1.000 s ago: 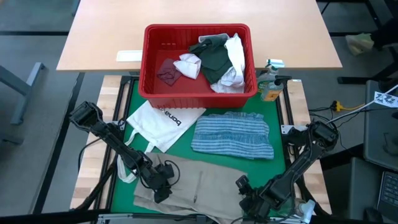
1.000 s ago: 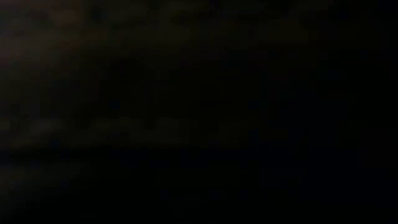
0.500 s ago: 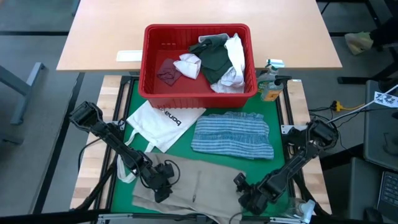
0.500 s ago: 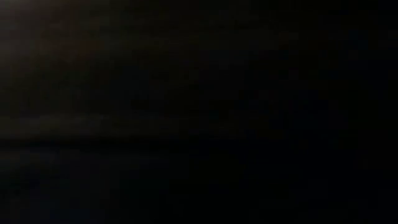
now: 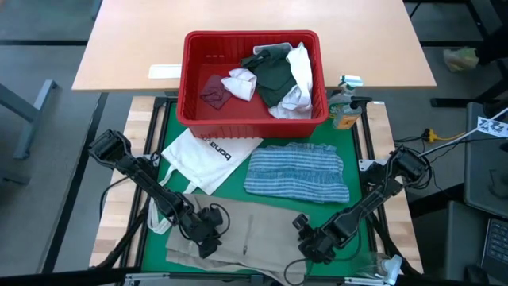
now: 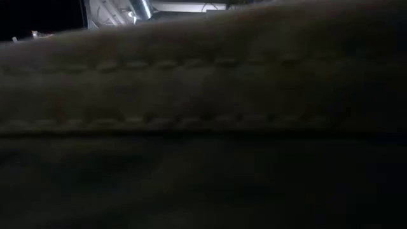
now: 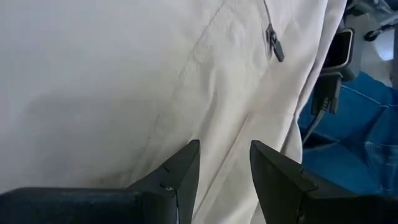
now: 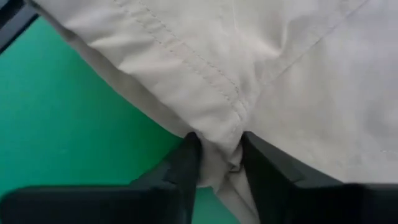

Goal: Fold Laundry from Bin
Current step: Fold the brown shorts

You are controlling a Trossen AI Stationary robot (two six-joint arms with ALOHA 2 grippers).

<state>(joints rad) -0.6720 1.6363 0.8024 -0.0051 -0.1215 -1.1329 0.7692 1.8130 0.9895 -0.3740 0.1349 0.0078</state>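
The right gripper point(image 5: 304, 237) has come down and moved a little away from the near edge, and its fingers have come together on the hem of the tan garment point(image 5: 254, 238). The left gripper point(image 5: 208, 230) has stayed on the garment's other side; its fingers are part open above the cloth. The tan piece lies on the green mat point(image 5: 353, 159), partly folded. The blue-striped cloth point(image 5: 298, 173) sits folded behind it. The red bin point(image 5: 190, 87) at the back holds a dark green top point(image 5: 274, 78), white pieces point(image 5: 298, 67) and a maroon one point(image 5: 213, 91). Most folding is left, it seems.
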